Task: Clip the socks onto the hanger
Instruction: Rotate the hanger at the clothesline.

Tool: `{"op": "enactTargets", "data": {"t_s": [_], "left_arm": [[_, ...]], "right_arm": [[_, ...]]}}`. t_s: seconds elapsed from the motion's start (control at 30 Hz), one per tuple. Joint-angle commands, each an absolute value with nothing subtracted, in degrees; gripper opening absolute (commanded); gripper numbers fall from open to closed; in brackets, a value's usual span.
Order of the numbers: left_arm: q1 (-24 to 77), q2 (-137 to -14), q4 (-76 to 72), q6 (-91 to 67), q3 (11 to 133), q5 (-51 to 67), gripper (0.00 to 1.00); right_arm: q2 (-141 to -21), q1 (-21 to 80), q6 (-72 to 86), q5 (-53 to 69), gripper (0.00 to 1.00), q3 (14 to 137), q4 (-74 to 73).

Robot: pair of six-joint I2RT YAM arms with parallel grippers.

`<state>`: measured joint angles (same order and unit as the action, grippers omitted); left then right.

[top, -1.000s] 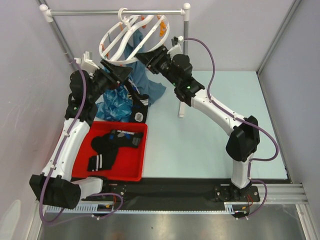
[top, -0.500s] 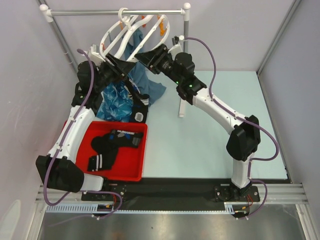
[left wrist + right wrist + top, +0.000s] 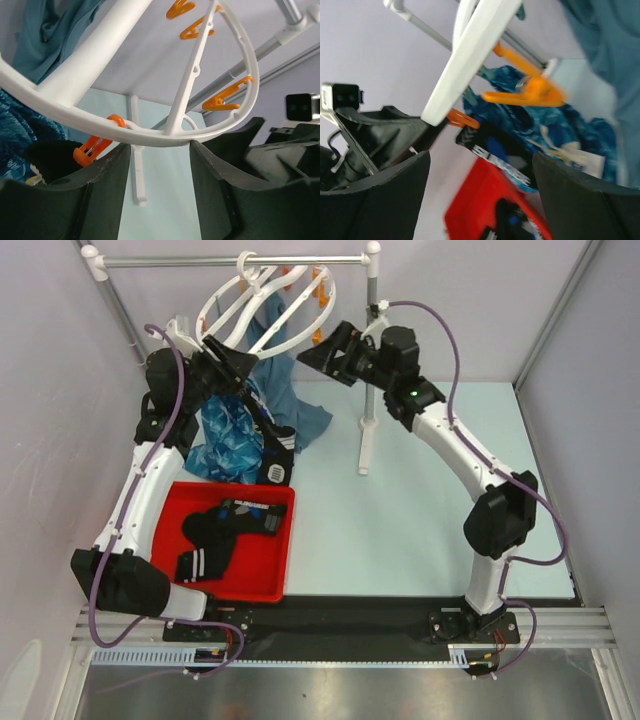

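Observation:
The white hanger (image 3: 262, 312) hangs by its hook from the top rail, tilted, with orange clips (image 3: 320, 290) round its rim. My left gripper (image 3: 232, 362) is at its lower left rim. In the left wrist view the rim (image 3: 150, 136) lies across the tips of my left gripper (image 3: 159, 150), whose jaws stand apart with nothing between them. A black sock (image 3: 278, 452) with white stripes hangs below the ring by an orange clip (image 3: 465, 120). More socks (image 3: 225, 528) lie in the red tray (image 3: 285, 540). My right gripper (image 3: 312, 352) is open and empty, just right of the ring.
A blue patterned cloth (image 3: 225, 435) and a teal cloth (image 3: 295, 400) hang under the hanger. The grey rail stand's post (image 3: 366, 390) rises just behind the right gripper. The walls close in at the left and back.
My right gripper has opened wide and drawn back to the right, away from the ring. The left arm has shifted slightly back, and the hanger still tilts much the same.

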<state>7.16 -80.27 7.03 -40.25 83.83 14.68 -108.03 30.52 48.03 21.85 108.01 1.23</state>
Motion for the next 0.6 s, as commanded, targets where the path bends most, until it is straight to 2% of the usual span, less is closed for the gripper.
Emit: {"op": "enactTargets", "data": {"t_s": [0.0,0.07,0.27,0.37,0.57], "left_arm": [[5.3,-81.1,6.3,-36.9,86.3,12.3,0.56],[4.8,-82.1,6.9,-36.5,87.0,12.8,0.56],[3.3,-82.4,6.5,-36.6,87.2,13.7,0.56],[2.8,-82.3,6.8,-36.0,87.9,13.8,0.56],[2.5,-83.2,7.0,-36.7,89.5,14.8,0.56]], "right_arm": [[-101.6,26.4,37.4,30.8,0.89,111.6,-5.2],[-100.5,24.1,34.2,31.9,0.88,112.7,-7.3],[-104.0,18.7,24.6,42.4,0.73,117.0,-1.2],[-106.9,18.3,15.0,50.8,0.75,117.9,2.3],[-105.0,20.4,-2.0,53.2,0.84,108.0,12.4]]}}
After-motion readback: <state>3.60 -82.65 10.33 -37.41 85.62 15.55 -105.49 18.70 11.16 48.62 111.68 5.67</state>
